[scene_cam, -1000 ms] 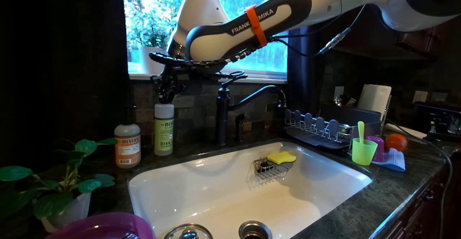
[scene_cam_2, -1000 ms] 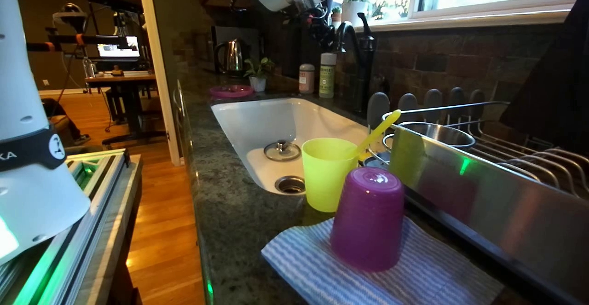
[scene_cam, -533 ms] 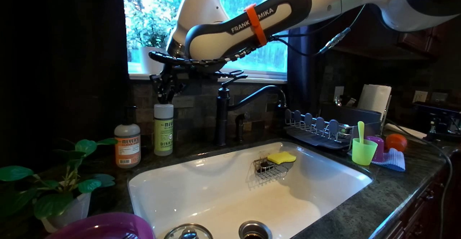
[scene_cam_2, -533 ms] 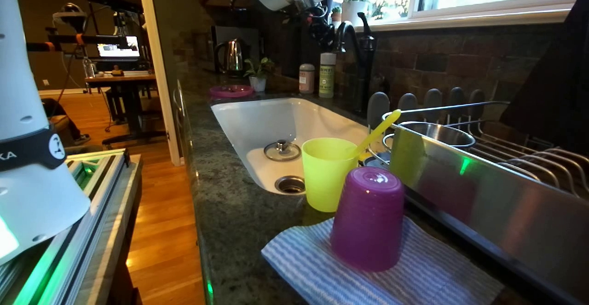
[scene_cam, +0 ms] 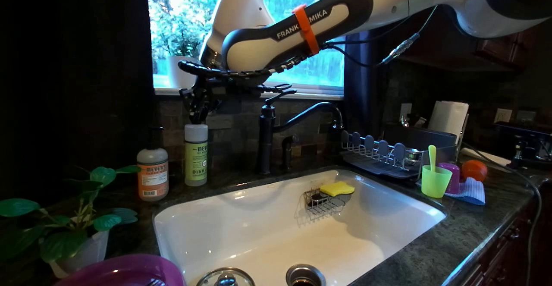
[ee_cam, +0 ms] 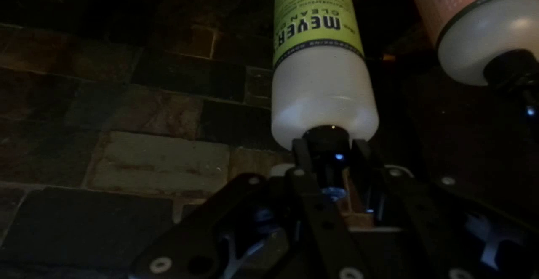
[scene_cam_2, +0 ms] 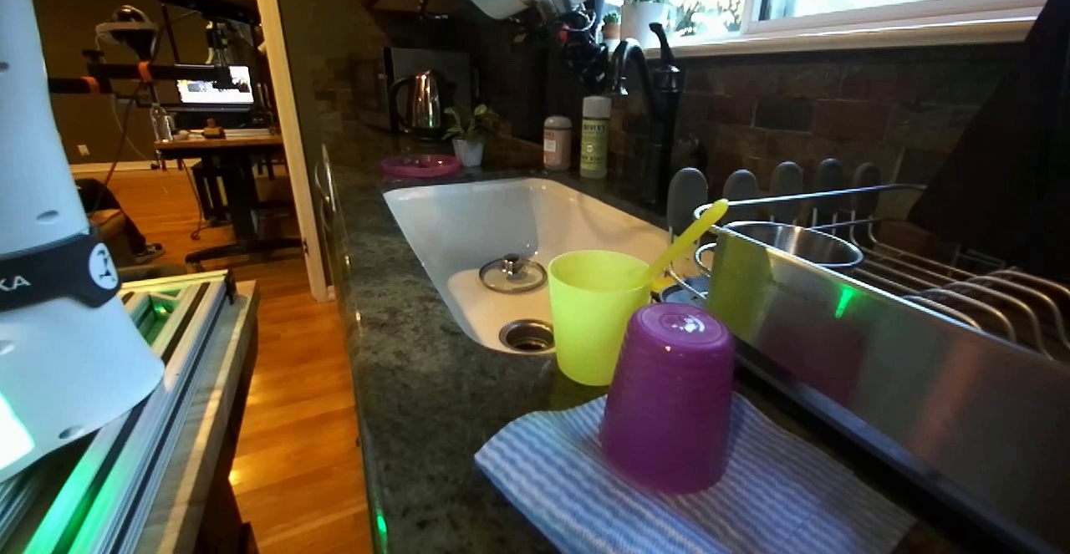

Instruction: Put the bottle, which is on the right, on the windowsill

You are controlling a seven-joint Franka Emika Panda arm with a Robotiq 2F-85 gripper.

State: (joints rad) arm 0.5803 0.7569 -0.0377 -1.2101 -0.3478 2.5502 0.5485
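Note:
The bottle (scene_cam: 196,161) is slim, yellow-green with a pale top and a black pump. It stands upright on the dark counter behind the sink, and it also shows in an exterior view (scene_cam_2: 594,144) and in the wrist view (ee_cam: 324,85). My gripper (scene_cam: 198,120) points down onto its top. In the wrist view my gripper (ee_cam: 328,155) is shut on the black pump neck, with a finger on either side. The windowsill (scene_cam: 319,96) is a pale ledge above and behind the bottle, also in an exterior view (scene_cam_2: 836,38).
An orange pump bottle (scene_cam: 153,178) stands close beside the bottle. The black faucet (scene_cam: 266,139) rises on the other side. A white plant pot (scene_cam: 181,72) sits on the sill. The sink (scene_cam: 241,193) lies in front, the dish rack (scene_cam: 388,161) farther along.
Almost nothing differs. In an exterior view the arm and the bottle have shifted by a hair, and the bottle still stands upright on the counter.

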